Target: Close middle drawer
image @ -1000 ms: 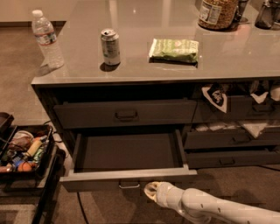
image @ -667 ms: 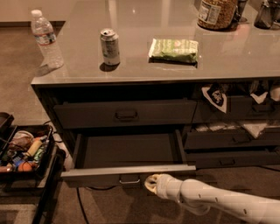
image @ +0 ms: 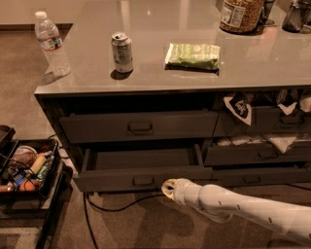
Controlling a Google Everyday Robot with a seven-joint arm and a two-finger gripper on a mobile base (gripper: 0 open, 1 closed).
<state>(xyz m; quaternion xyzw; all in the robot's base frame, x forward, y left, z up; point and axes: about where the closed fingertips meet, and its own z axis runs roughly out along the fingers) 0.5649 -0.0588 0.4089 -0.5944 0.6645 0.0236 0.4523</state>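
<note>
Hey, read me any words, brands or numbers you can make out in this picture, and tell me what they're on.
Nothing here can be read.
water bottle: label too blurred to read.
can: print too blurred.
green packet: print too blurred.
jar: label too blurred.
No text shows on the middle drawer or on the gripper by its front, right of the handle.

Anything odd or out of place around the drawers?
Yes: white cloth hangs out of the narrower right-hand drawers. The middle drawer stands partly open, gripper at the front's lower edge, right of its handle.
</note>
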